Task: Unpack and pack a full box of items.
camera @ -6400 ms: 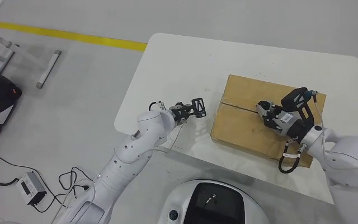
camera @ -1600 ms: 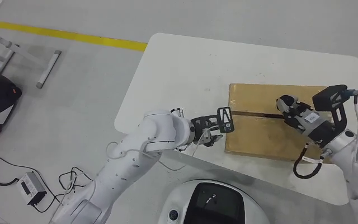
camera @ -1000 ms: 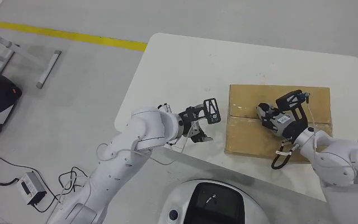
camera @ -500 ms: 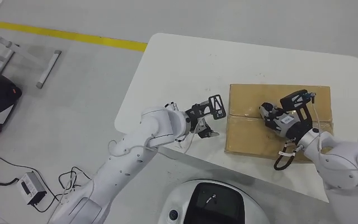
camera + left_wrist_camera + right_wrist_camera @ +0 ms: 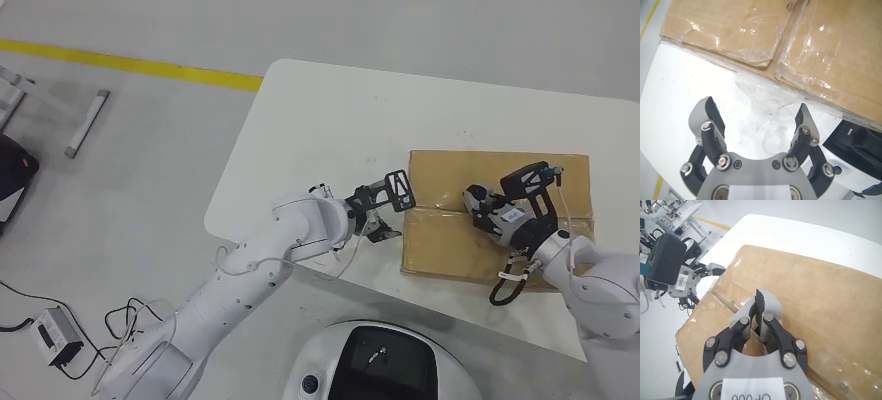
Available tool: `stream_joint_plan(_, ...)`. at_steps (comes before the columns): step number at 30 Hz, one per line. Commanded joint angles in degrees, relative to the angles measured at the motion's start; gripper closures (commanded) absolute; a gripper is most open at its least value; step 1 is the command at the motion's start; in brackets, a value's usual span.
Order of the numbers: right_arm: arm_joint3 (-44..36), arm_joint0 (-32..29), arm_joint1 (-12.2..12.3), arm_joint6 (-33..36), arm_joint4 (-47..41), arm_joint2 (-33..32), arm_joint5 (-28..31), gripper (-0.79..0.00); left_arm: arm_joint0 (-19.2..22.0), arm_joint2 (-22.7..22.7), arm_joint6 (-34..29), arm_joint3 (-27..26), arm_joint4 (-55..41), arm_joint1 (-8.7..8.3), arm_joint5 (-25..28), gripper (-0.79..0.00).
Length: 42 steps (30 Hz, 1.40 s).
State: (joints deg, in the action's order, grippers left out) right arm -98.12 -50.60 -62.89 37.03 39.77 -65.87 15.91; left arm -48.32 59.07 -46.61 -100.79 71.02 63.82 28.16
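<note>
Left claw (image 5: 755, 111), spread apart, is just beside the taped box (image 5: 730, 28). Right claw (image 5: 758, 300), pinched together, sits over its seam.

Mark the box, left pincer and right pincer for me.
box (image 5: 448, 178), top view, on the bare cardboard of the flap farther from the robot.
left pincer (image 5: 755, 103), left wrist view, midway between its open fingertips.
right pincer (image 5: 758, 294), right wrist view, at its closed fingertips over the box seam.
</note>
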Motion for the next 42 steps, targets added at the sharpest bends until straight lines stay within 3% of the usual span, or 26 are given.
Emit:
stream_joint_plan(1,0.10,0.16,-0.05,0.01,-0.01,0.09,0.06,0.000,0.16,-0.27,0.74,0.03,0.37,0.11,-0.35,-0.151)
stream_joint_plan(3,0.21,0.32,-0.10,-0.10,-0.11,0.12,0.18,0.000,0.27,-0.55,1.32,0.17,0.72,0.22,-0.62,0.000)
stream_joint_plan(27,0.95,1.15,-0.54,-0.23,-0.13,0.69,0.81,0.000,-1.68,1.79,1.87,-3.53,5.93,0.13,-3.44,0.000)
stream_joint_plan(28,0.97,1.17,-0.56,-0.17,-0.08,0.76,0.91,0.000,-1.77,1.89,1.82,-3.79,6.09,0.13,-3.67,-0.009)
stream_joint_plan(29,1.02,1.17,-0.58,-0.09,-0.08,0.83,0.97,0.000,-1.83,1.92,1.70,-4.02,6.31,0.14,-3.77,-0.092)
stream_joint_plan(32,1.12,1.16,-0.62,-0.10,-0.08,0.93,1.15,0.000,-1.86,1.95,1.73,-4.69,7.46,0.23,-4.75,-0.212)
stream_joint_plan(36,1.10,1.11,-0.67,-0.07,-0.25,0.98,1.50,0.000,-1.79,1.92,2.14,-5.29,8.81,0.44,-6.79,-0.182)
stream_joint_plan(37,1.11,1.10,-0.68,-0.08,-0.24,0.96,1.55,0.000,-1.73,1.89,2.32,-5.52,9.01,0.50,-7.20,-0.132)
stream_joint_plan(40,1.13,1.08,-0.71,-0.07,-0.28,0.95,1.69,0.000,-1.69,1.82,3.02,-5.98,9.62,0.68,-8.37,-0.166)
stream_joint_plan(42,1.13,1.11,-0.73,-0.19,-0.44,0.87,1.78,0.000,-1.70,1.94,3.50,-6.21,10.08,0.79,-9.38,-0.129)
